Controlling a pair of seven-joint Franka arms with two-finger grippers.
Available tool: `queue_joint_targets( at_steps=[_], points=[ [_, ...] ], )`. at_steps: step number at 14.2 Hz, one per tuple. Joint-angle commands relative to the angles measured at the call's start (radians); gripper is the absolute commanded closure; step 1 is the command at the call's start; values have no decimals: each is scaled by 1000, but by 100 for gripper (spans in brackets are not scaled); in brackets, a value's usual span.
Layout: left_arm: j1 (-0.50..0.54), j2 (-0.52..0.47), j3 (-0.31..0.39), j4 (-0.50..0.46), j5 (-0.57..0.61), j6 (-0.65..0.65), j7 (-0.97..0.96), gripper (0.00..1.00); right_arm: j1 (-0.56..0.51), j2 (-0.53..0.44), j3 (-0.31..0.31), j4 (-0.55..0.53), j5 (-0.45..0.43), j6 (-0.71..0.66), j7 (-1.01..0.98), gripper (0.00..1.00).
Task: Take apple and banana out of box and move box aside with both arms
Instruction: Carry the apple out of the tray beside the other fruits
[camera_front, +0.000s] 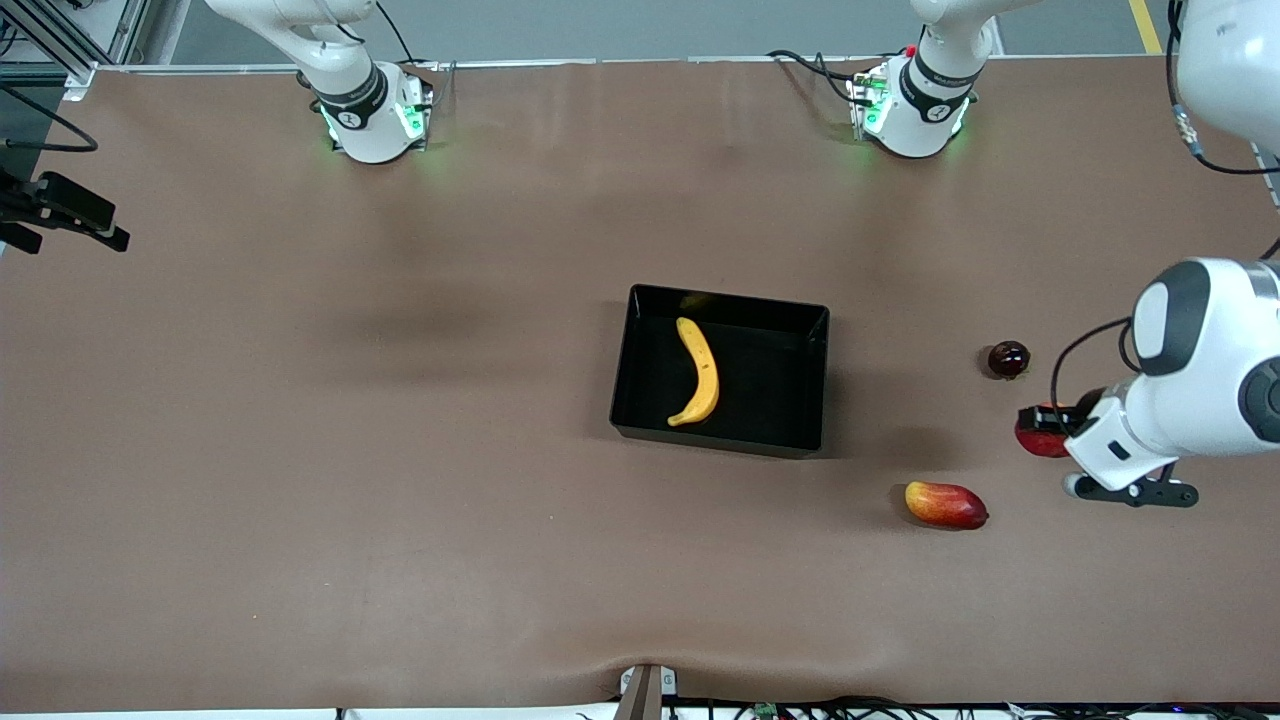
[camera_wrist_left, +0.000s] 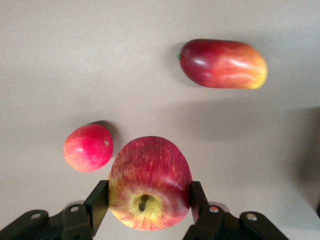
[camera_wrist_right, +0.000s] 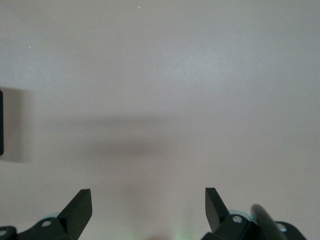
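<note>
left pincer (camera_wrist_left: 150, 200) clamps apple (camera_wrist_left: 150, 182) between fingers (camera_wrist_left: 98, 200), stem dimple showing.

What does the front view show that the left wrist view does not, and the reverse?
Front view only: the bin with the banana lying in it, both arm bases, and a dark round fruit toward the left arm's end of the table. Left wrist view only: the left gripper shut on the apple, its stem dimple facing the camera, and a small pink-red fruit on the table near it. Both: the mango and the brown table.
</note>
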Motion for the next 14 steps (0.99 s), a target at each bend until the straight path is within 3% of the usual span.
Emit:
queue_joint_targets(
  at_steps=[1, 7, 11, 14],
  points=[
    [59, 69, -5, 5, 36, 98, -4, 100, -3, 41, 0, 20, 18, -13, -7, 0],
    [52, 230, 50, 135, 42, 281, -2, 100, -11, 49, 0, 20, 20, -13, -4, 0],
    [-17, 270, 155, 135, 41, 368, 0, 100, -29, 63, -3, 25, 21, -5, -59, 0],
    [-20, 279, 152, 132, 28, 371, -13, 100, -31, 69, -3, 29, 21, -8, -67, 0]
  ],
)
